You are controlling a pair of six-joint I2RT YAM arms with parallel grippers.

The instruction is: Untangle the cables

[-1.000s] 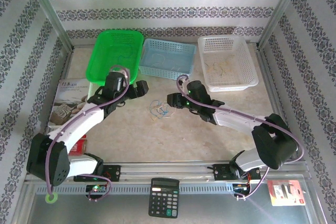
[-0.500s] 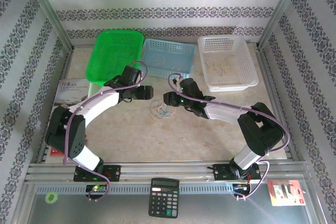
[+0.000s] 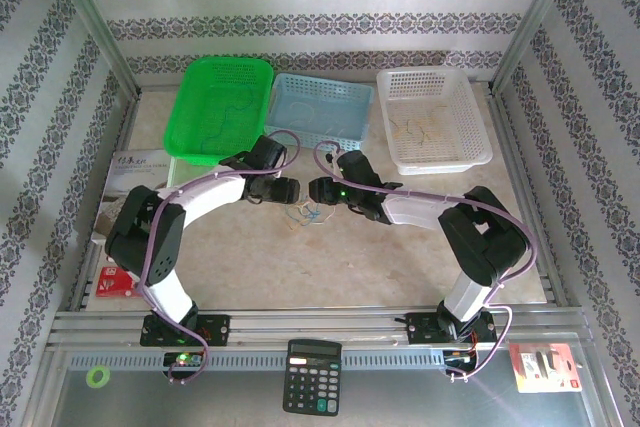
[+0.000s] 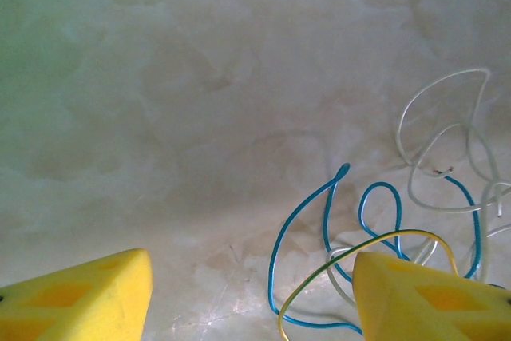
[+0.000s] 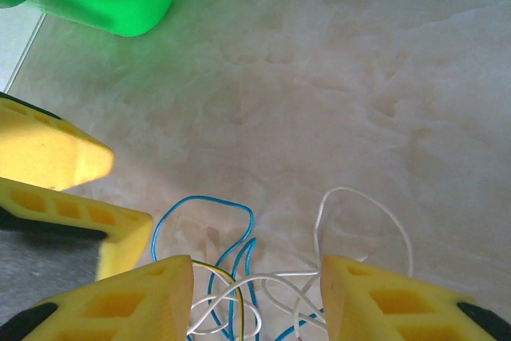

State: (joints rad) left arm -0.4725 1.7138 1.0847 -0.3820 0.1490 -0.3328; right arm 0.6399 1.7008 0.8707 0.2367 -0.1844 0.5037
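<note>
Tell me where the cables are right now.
In the top view the cables lie mid-table, just on the near side of the left gripper and right gripper, in front of the blue basket.

Wht/blk arms [image 3: 205, 197], purple cables [image 3: 425, 197], yellow fingers [image 4: 423, 301]

I can't make out a single word or number for certain from my seat. The booklet [image 3: 133, 179] at the left edge of the table [image 3: 330, 257] carries a short dark title line near the top of its cover, but the letters are too small and blurred for me to read. The calculator [image 3: 313, 377] on the front rail shows rows of keys with no digit I can tell, and the red packet [image 3: 545, 367] at the lower right has print I can't read either.
</note>
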